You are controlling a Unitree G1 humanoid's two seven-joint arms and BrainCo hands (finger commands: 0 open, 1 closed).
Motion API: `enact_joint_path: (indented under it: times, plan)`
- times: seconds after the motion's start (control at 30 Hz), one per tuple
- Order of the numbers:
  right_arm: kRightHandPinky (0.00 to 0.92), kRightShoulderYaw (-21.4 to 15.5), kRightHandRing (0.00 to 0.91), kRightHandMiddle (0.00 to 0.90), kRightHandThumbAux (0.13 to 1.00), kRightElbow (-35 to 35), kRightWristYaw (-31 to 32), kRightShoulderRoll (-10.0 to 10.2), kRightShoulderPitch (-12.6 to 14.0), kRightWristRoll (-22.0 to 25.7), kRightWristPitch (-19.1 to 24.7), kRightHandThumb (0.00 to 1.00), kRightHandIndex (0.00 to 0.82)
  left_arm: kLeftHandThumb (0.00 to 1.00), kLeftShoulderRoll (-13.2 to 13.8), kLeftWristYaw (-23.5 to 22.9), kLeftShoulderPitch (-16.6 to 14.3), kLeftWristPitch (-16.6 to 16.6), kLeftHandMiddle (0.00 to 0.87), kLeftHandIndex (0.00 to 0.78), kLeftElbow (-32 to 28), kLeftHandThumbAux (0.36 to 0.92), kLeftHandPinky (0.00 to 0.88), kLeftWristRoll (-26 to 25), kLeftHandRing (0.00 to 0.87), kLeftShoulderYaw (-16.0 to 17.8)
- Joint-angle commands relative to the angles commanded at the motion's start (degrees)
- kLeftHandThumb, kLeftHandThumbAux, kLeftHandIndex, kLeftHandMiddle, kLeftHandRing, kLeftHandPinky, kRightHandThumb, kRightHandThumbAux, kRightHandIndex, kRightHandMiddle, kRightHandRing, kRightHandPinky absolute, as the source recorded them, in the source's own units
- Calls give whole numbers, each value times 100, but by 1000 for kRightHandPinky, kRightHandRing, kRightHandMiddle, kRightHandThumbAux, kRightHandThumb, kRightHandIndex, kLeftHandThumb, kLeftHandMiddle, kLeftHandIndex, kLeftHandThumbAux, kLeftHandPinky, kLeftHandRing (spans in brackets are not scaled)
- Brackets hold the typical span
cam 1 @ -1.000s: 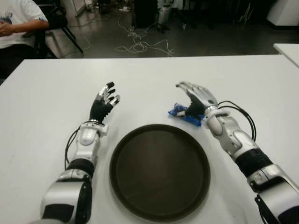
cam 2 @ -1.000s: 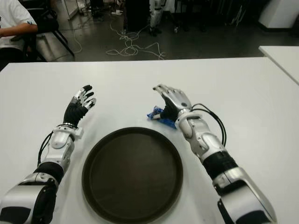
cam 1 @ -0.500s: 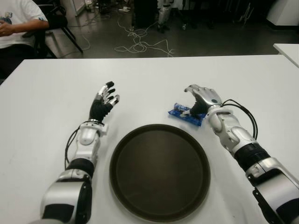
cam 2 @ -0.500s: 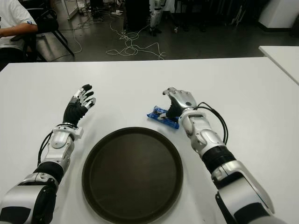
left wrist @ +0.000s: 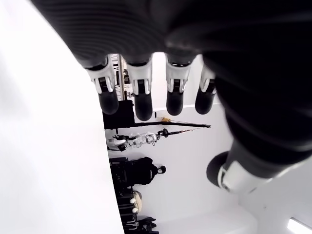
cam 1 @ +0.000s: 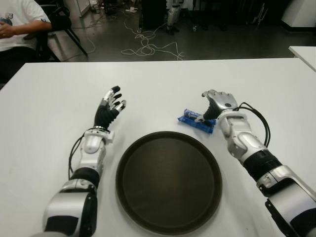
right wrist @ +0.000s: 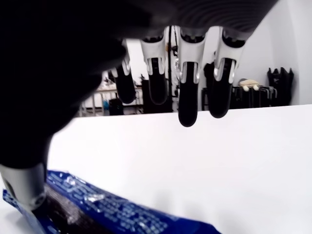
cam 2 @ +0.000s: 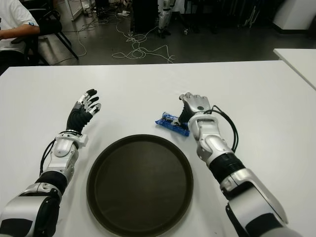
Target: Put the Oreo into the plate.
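Currently, the blue Oreo pack [cam 1: 196, 120] is seen lying flat on the white counter [cam 1: 49, 98], just beyond the far right rim of the dark round plate [cam 1: 169, 181], with the right hand [cam 1: 217, 104] arched over it, fingers [right wrist: 187, 95] uncurled and gripping nothing, and the left hand [cam 1: 109, 108] raised, spread wide, left of the plate.

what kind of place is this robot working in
Probably a robotics lab or workshop. Past the white table, loose cables trail over a dark floor, another white table stands to the right, and a seated person waits nearby.
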Motion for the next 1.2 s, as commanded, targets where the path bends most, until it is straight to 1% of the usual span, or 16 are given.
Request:
enact_joint_path:
  times: [0.2,0.33,0.53,0.67,0.87,1.0,1.2]
  plan:
    - [306,16,253,212,622,21,31,9,-28,-18,70,0,208,94,-1,57,-6,-6,105,43,-2,668,74,30,79,-21]
    - [292,-2,245,208,628,59,-3,19,-40,2,65,0,204,95,0,75,-3,-12,109,46,-10,689,76,38,83,-27]
    - [325,-58,256,205,640,113,-107,41,-41,61,7,0,189,90,-4,71,0,-24,104,43,-12,671,72,23,79,-22]
    - [327,-99,269,223,648,175,-180,60,-49,109,-52,0,210,95,-6,6,-11,-6,104,41,3,678,70,-23,78,3]
    - [334,-131,280,230,661,282,-239,75,-75,156,-138,0,212,92,-17,15,-4,-31,98,40,-3,682,72,-28,76,10]
    - [318,-147,273,230,658,331,-288,79,-83,203,-190,0,215,87,-11,37,-8,-4,101,41,-7,674,70,-7,77,-1]
    - [297,-149,252,211,647,412,-265,96,-132,265,-192,0,197,80,2,43,-23,27,104,42,3,666,69,22,76,-24]
